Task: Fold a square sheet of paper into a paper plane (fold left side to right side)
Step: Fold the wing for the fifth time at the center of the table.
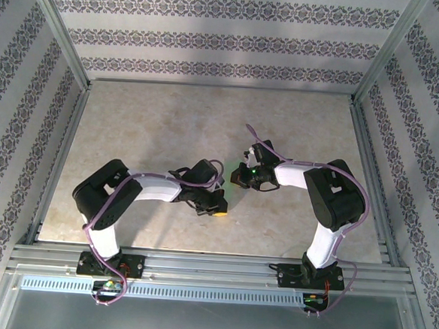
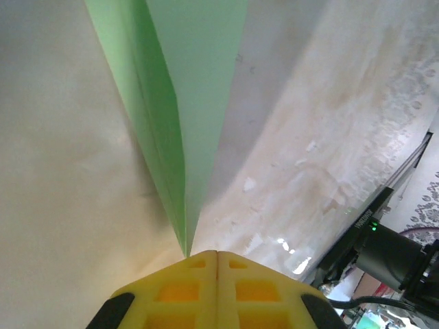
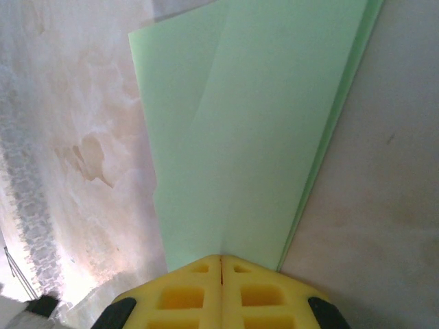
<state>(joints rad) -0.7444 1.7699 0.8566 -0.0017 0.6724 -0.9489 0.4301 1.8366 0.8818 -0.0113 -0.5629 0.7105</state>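
The marbled table (image 1: 169, 131) spreads wide around the two claws. On it lies the pale green paper plane (image 3: 260, 137), stretching straight ahead of each. The right claw (image 3: 221, 259) is clenched, its tips over the plane's broad end. The left claw (image 2: 217, 255) is clenched too, the plane's sharp point touching its fingertips; each pinches paper.

The far half of the bench (image 1: 208, 115) and its far corners offer open passage, hemmed by the patterned walls (image 1: 213, 40). Near the middle of the bench, the left end effector (image 2: 217, 259) and right end effector (image 3: 221, 260), both clamped on the paper plane (image 3: 260, 137), bar the way
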